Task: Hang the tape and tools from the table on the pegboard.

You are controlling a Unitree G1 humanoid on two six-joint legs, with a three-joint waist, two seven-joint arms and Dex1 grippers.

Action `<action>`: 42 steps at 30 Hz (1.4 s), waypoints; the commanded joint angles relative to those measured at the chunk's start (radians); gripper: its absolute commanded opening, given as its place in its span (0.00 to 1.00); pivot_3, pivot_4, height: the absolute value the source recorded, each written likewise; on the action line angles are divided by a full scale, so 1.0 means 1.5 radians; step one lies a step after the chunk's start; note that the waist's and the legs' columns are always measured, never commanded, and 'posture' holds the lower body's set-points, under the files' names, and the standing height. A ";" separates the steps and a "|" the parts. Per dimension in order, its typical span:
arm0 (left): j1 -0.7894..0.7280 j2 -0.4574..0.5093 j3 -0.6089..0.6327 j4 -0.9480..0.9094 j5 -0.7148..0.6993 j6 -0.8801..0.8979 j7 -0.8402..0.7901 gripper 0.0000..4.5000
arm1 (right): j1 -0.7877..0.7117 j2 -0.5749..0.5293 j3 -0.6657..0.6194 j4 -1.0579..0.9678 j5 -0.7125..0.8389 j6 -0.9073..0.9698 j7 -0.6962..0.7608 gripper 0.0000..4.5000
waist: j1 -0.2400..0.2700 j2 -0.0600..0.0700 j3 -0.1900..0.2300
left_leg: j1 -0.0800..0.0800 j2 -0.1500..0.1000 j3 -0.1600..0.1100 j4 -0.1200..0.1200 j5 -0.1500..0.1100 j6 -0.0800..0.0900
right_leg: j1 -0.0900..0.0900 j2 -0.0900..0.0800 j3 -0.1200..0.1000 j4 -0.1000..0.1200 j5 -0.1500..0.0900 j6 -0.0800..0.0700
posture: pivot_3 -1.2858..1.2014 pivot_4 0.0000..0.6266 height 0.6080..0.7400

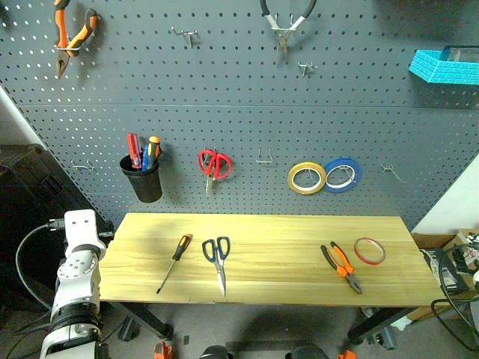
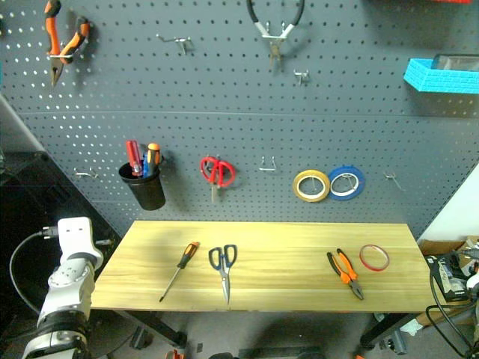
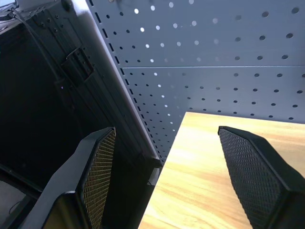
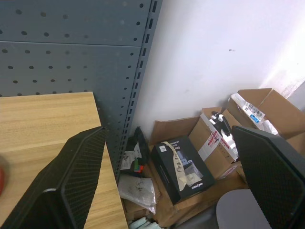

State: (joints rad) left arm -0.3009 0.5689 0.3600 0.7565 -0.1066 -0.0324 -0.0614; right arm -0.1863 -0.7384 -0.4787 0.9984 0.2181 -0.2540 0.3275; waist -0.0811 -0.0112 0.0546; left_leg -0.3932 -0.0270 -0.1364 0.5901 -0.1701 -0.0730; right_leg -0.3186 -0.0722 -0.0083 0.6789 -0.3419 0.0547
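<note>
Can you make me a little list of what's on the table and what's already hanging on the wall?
on the table: screwdriver, blue scissors, orange pliers, red tape
hanging on the pegboard: orange pliers, top left; grey pliers; red scissors; yellow roll; blue roll; black cup
left hand: open, holding nothing, at the table's left end
right hand: open, holding nothing, at the table's right end
done so far: nothing hung yet
</note>
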 commanded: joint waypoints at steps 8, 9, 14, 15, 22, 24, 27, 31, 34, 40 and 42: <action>0.010 0.018 0.004 -0.032 0.026 -0.026 0.029 0.81 | -0.017 -0.006 0.000 -0.017 0.003 -0.014 0.006 1.00 | 0.001 0.000 0.000 | 0.000 0.000 0.000 0.000 0.000 0.000 | 0.000 0.000 0.000 0.000 0.000 0.000 | 0.51 0.00 1.00; 0.011 0.017 0.007 -0.033 0.025 -0.024 0.033 0.81 | -0.017 -0.006 0.000 -0.018 0.003 -0.014 0.006 1.00 | 0.001 0.000 0.000 | 0.000 0.000 0.000 0.000 0.000 0.000 | 0.000 0.000 0.000 0.000 0.000 0.000 | 0.51 0.00 1.00; 0.008 -0.001 0.019 -0.040 -0.001 0.017 0.035 0.81 | -0.012 0.001 0.008 -0.031 0.001 -0.013 0.012 1.00 | 0.000 0.000 0.000 | 0.000 0.000 0.000 0.000 0.000 0.000 | 0.000 0.000 0.000 0.000 0.000 0.000 | 0.51 0.00 1.00; 0.008 -0.004 0.014 -0.046 -0.005 0.033 0.028 0.81 | -0.010 0.006 0.012 -0.041 0.002 -0.012 0.017 1.00 | 0.000 0.000 0.000 | 0.000 0.000 0.000 0.000 0.000 0.000 | 0.000 0.000 0.000 0.000 0.000 0.000 | 0.51 0.00 1.00; 0.037 -0.058 -0.008 -0.213 -0.008 0.166 0.048 0.81 | 0.021 0.058 0.023 -0.200 0.031 0.067 0.032 1.00 | 0.000 0.000 0.000 | 0.000 0.000 0.000 0.000 0.000 0.000 | 0.000 0.000 0.000 0.000 0.000 0.000 | 0.50 0.00 1.00; 0.047 -0.084 -0.047 -0.305 -0.016 0.207 0.016 0.81 | 0.051 0.072 0.047 -0.299 0.025 0.134 0.030 1.00 | 0.001 0.000 0.001 | -0.001 0.000 0.000 0.000 0.000 0.000 | -0.001 0.000 0.000 0.000 0.000 0.000 | 0.49 0.03 1.00; 0.055 -0.106 -0.117 -0.404 0.001 0.259 -0.024 0.81 | 0.089 0.086 0.078 -0.431 0.036 0.238 0.036 1.00 | 0.009 0.000 0.008 | -0.001 0.000 0.000 0.000 0.000 0.000 | -0.001 0.000 0.000 0.000 0.000 0.000 | 0.49 0.09 1.00; 0.062 -0.076 -0.241 -0.478 0.060 0.258 -0.117 0.81 | 0.112 0.091 0.106 -0.545 0.040 0.335 0.046 1.00 | 0.017 0.002 0.027 | -0.001 0.001 0.001 0.001 0.000 0.000 | 0.000 0.000 0.000 0.000 0.000 -0.001 | 0.48 0.15 1.00; 0.056 -0.063 -0.299 -0.547 0.051 0.261 -0.199 0.81 | 0.111 0.077 0.132 -0.607 0.033 0.412 0.057 1.00 | 0.016 0.004 0.048 | -0.002 0.002 0.003 0.001 0.000 0.000 | -0.001 0.000 0.001 0.000 0.000 -0.001 | 0.48 0.24 1.00; 0.000 -0.038 -0.406 -0.614 0.035 0.226 -0.377 0.81 | 0.028 0.048 0.221 -0.576 -0.005 0.500 0.105 1.00 | 0.014 0.004 0.081 | -0.013 0.003 0.003 0.001 0.000 0.000 | -0.013 0.002 0.002 0.001 0.003 -0.003 | 0.48 0.33 1.00; -0.015 -0.047 -0.411 -0.618 0.015 0.229 -0.405 0.81 | -0.015 0.050 0.247 -0.528 -0.024 0.506 0.112 1.00 | 0.012 0.002 0.090 | -0.015 0.003 0.004 0.001 0.000 0.000 | -0.015 0.002 0.002 0.001 0.003 -0.003 | 0.48 0.35 1.00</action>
State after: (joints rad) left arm -0.3103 0.5009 -0.2550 -0.1302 -0.0668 0.3259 -0.6334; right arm -0.1823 -0.6474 -0.1217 0.1759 0.2078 0.4943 0.4832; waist -0.0634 -0.0076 0.1901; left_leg -0.4156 -0.0225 -0.1309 0.5916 -0.1701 -0.0724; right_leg -0.3404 -0.0693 -0.0060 0.6809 -0.3378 0.0497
